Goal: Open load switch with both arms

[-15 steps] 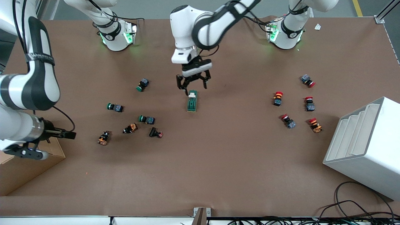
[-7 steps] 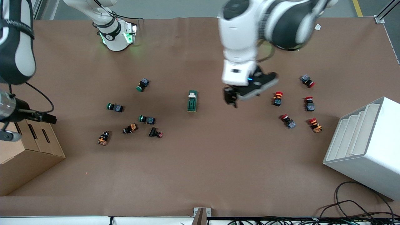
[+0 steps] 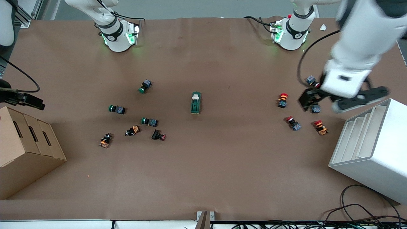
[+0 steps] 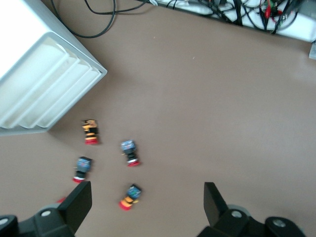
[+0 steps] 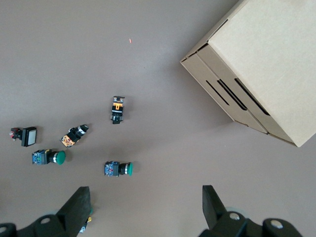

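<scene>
While the load switch (image 3: 196, 102) lies alone near the middle of the brown surface (image 3: 222, 165), its white toggle end pointing toward the robots' bases, neither arm touches it. The left tool (image 3: 313, 101) hangs over the cluster of red-capped push buttons (image 3: 282, 100) toward the left arm's end of the surface, just beside the white slotted rack (image 3: 372, 146); in the left wrist view its fingers (image 4: 79, 202) stand wide apart with nothing between them, and the red buttons and the rack show below. The right tool (image 5: 143, 207) is up over the right arm's end of the surface, near the cardboard box (image 3: 22, 143); its fingers (image 5: 76, 205) are likewise spread wide and empty. Green-capped buttons (image 3: 116, 109) and orange ones (image 3: 105, 140) lie scattered between the box and the switch, well apart from it. Cables (image 3: 365, 213) trail along the edge nearest the front camera.
</scene>
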`<control>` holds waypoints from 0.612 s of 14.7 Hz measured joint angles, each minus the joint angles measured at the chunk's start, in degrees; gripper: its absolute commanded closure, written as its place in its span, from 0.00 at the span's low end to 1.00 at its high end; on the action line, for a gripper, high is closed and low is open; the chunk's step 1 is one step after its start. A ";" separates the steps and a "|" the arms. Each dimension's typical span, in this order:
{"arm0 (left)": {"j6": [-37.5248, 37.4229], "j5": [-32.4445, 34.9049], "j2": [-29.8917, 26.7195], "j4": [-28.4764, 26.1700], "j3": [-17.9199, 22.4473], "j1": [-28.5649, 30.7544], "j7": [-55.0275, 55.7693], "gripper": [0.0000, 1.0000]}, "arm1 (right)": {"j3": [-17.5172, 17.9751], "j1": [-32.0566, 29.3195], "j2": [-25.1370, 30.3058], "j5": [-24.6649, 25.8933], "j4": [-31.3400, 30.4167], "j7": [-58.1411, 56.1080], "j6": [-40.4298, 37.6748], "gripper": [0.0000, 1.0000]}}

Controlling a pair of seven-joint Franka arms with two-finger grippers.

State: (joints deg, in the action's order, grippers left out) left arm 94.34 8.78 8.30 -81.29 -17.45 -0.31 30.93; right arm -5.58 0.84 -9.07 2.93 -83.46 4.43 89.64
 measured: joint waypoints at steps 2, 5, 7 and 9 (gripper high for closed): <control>-2.23 -3.57 -2.92 -1.26 5.03 0.20 -10.32 0.00 | 0.18 0.00 0.81 -0.02 -0.09 -0.07 -0.76 0.00; -6.63 -4.95 -6.79 -3.53 9.32 0.85 -22.61 0.00 | 0.21 -0.12 1.31 -0.03 -0.09 -0.93 -1.19 0.00; -8.24 -6.48 -8.90 -5.31 9.52 1.89 -26.50 0.00 | 0.12 -0.34 1.38 -0.02 0.17 -2.87 -1.21 0.00; -8.30 -7.97 -11.17 -8.44 9.62 2.17 -27.28 0.00 | 0.12 -0.45 1.40 -0.03 1.16 -3.08 -1.21 0.00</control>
State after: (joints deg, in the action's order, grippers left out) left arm 86.03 0.81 -2.87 -89.73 -7.84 1.86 3.66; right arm -5.47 0.40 -7.67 2.90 -82.30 1.35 88.43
